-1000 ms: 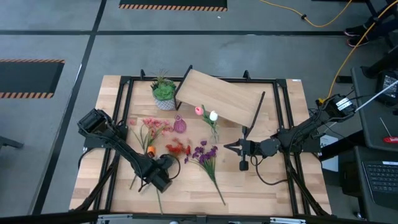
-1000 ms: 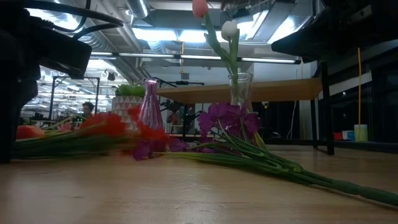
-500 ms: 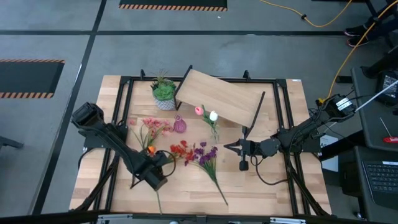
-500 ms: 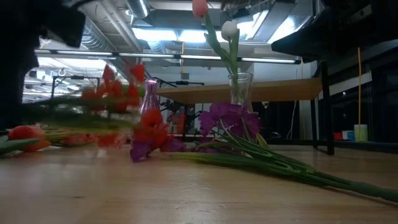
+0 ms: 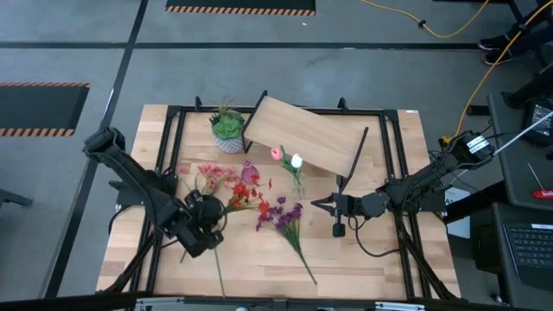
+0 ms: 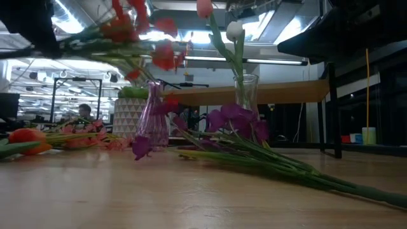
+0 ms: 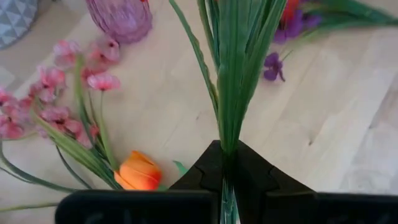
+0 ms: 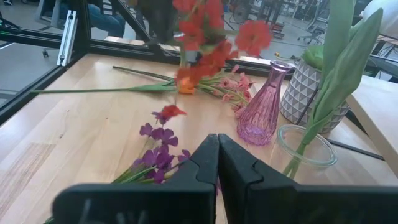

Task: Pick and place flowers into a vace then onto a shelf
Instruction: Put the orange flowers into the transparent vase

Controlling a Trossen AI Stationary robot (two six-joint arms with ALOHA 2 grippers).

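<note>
**Observer:** Your left end effector is clenched on the green stalks of the red cluster stem, holding it clear of the tabletop. In the low view the red blooms hang high, above the pink glass vase. From overhead the blooms sit just beside that vase, near its mouth.

**Operator:** And the right arm?

**Observer:** Your right end effector waits raised over the tabletop's right-centre, fingers pressed together with nothing between them. From overhead it points toward the purple cluster stem.

**Operator:** Where do the other flowers lie?

**Observer:** The purple stem lies flat on the tabletop, stalk trailing toward the near edge. The pink blossoms and an orange tulip lie on the wood left of the pink vase. Your pink tulip and white tulip stand upright in the clear glass vase, on the tabletop just in front of the shelf.

**Operator:** The shelf itself?

**Observer:** The shelf stands at the far centre, board bare of flowers. A spiky green plant in a white patterned pot sits just left of it. A person shows far off in the room behind.
</note>
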